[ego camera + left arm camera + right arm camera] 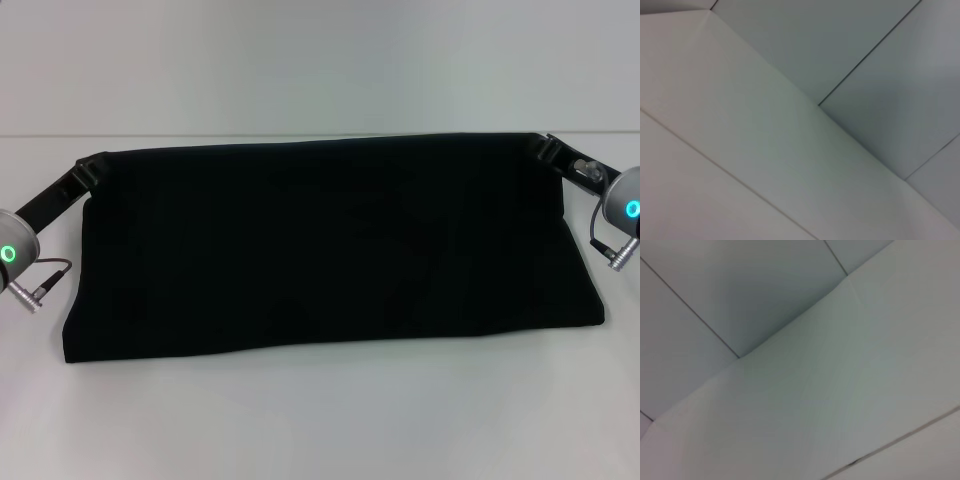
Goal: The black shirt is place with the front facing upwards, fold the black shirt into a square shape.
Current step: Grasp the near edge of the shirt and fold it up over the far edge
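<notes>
The black shirt (330, 250) is seen spread on the white table (320, 430) as a wide band, judged partly folded but not yet square, its far corners being pinched by the clenched left gripper (92, 170) and the clenched right gripper (543, 148), so crosswise folds are judged left.

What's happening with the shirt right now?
Both arms are working the black shirt on the white table. The left claw is at its far left corner and the right claw at its far right corner. The shirt forms a wide band, plain black side showing, so it is not yet a square. The wrist views show only pale panels.
</notes>
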You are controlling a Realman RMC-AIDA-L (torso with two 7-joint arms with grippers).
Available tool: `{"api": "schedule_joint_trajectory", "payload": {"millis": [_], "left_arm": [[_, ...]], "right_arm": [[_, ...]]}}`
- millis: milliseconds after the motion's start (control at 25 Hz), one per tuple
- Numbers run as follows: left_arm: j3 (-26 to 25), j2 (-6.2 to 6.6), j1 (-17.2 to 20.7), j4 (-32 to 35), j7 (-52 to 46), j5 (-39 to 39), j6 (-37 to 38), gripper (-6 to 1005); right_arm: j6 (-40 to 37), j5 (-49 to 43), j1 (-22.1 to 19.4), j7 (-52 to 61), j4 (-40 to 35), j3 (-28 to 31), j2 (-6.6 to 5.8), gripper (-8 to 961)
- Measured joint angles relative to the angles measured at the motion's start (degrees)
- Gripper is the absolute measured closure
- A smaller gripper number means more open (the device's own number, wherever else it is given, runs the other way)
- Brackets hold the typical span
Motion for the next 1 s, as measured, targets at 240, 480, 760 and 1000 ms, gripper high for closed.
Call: {"api": "schedule_joint_trajectory", "payload": {"millis": [240, 480, 760, 1000], "left_arm": [[-0.3, -1.25, -0.7, -2.0, 7.1, -6.5, -3.2, 838], [-0.4, -2.39, -1.3, -6.4, 21.1, -17.8, -4.0, 833], [-0.4, -2.31, -1.4, -7.4, 21.8, -19.0, -4.0, 648], [0.2, -2.24, -0.5, -8.1, 20.8, -18.4, -2.3, 392]], "right_arm": [[2.4, 0.1, 1.7, -4.3, 0.4, 0.3, -0.01, 866], [2.5, 5.1, 2.1, -9.5, 1.3, 0.0, -0.02, 859], [2.6, 6.9, 2.2, -10.4, 2.1, 0.4, -0.01, 543], [1.8, 7.0, 1.7, -9.7, 2.2, 0.1, -0.07, 304]]}}
